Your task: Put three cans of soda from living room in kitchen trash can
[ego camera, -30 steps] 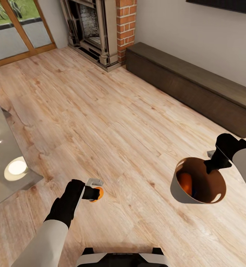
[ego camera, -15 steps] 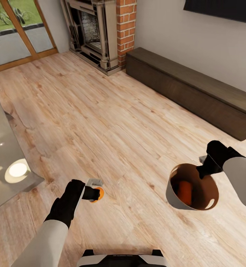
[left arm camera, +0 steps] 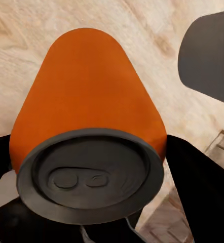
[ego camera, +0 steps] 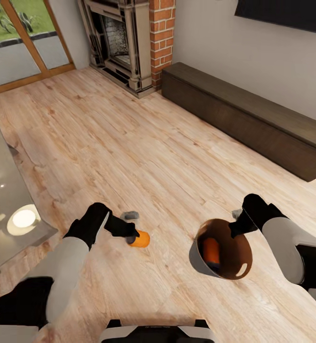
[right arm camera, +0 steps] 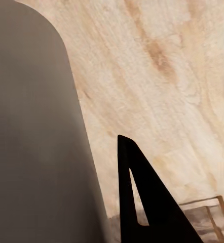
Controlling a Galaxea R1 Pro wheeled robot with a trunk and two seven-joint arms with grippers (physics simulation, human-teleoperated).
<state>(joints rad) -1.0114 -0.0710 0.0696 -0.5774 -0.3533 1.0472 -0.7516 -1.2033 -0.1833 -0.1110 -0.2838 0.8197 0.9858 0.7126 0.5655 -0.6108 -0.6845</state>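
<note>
My left gripper is shut on an orange soda can, held sideways above the wood floor; the left wrist view looks at its grey lid end and orange side between the black fingers. My right gripper is shut on the rim of the grey trash can, which hangs tilted with its glossy brown inside facing up. One orange can lies inside it. The bin's grey wall shows beside a black finger in the right wrist view. The can in my left gripper is left of the bin, apart from it.
A glass-topped coffee table stands at the left. A long dark low bench runs along the far wall under a black TV. The brick fireplace and a glass door are at the back.
Both arms have drawn toward each other: the left gripper carried its can to the right and turned it sideways, and the right gripper brought the bin left and nearer. The head view shifted slightly.
</note>
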